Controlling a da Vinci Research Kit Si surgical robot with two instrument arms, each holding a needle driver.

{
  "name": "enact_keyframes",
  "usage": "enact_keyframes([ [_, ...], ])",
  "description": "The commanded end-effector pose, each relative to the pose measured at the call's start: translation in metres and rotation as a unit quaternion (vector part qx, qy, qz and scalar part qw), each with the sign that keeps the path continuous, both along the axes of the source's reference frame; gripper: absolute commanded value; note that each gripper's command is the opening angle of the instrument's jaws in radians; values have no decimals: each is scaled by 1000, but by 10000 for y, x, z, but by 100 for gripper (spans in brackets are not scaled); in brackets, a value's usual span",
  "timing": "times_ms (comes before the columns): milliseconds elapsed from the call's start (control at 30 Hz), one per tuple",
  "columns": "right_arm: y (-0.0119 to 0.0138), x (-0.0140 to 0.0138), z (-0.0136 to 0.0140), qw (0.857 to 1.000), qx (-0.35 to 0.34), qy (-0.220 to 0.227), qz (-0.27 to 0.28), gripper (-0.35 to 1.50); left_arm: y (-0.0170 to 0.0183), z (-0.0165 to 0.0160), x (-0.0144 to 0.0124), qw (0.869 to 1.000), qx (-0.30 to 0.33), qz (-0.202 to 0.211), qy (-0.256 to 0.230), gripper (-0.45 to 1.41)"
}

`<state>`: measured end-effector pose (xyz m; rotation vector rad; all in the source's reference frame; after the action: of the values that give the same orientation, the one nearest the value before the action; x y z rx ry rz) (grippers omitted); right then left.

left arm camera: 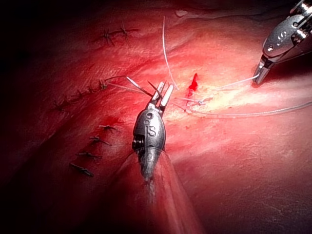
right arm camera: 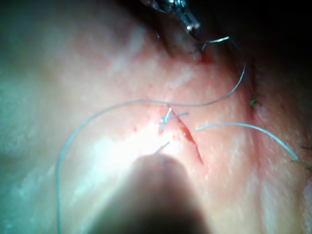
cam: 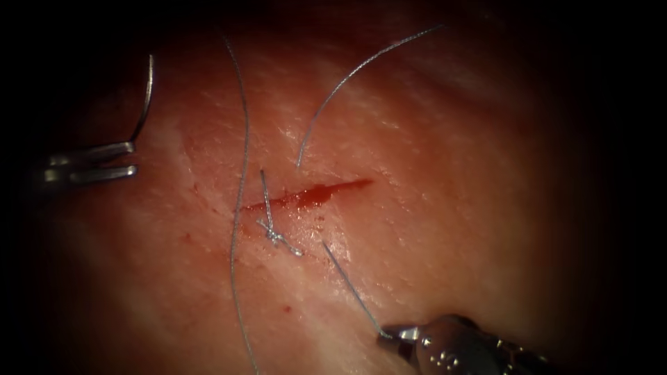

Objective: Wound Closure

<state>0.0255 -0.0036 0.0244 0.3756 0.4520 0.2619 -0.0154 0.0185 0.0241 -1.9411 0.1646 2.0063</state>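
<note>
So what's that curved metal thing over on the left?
That is the needle: a thin, curved sliver of grey metal, like a small hook. The left hand pinches it at its lower end, and the rest arcs upward, free of the tissue. It sits to the left of the cut, well away from the knot there.

The left arm's tool (left arm camera: 162, 95) reaches over the tissue (left arm camera: 234, 165), its two fingers (left arm camera: 167, 95) slightly parted around the curved needle (left arm camera: 141, 87), which lies clear of the tissue surface. Just beside the fingers is the short red cut (left arm camera: 193, 84) with a knot (left arm camera: 201, 101) next to it. Thread (left arm camera: 253, 114) runs across from the knot. The right arm's tool (left arm camera: 259, 75) grips a thread strand (left arm camera: 236, 83). Older dark stitches (left arm camera: 90, 155) mark the tissue farther off.
</note>
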Motion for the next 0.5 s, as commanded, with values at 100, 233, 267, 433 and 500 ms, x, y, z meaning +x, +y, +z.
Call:
enact_keyframes([
  [100,11,9,4,999,-20,28,19,-13,1,6,0,1000,-1,-2,0,-45],
  [233,10,8,2,999,-21,29,16,-1,-1,2,9,1000,1,-11,2,-45],
  [267,10,8,1,999,-22,30,17,31,-1,0,13,1000,5,-13,3,-45],
  [433,13,8,-1,997,-44,49,42,131,1,-11,40,999,3,-33,9,-45],
  [500,13,6,-3,996,-53,48,48,143,4,-16,55,999,-1,-44,12,-45],
])
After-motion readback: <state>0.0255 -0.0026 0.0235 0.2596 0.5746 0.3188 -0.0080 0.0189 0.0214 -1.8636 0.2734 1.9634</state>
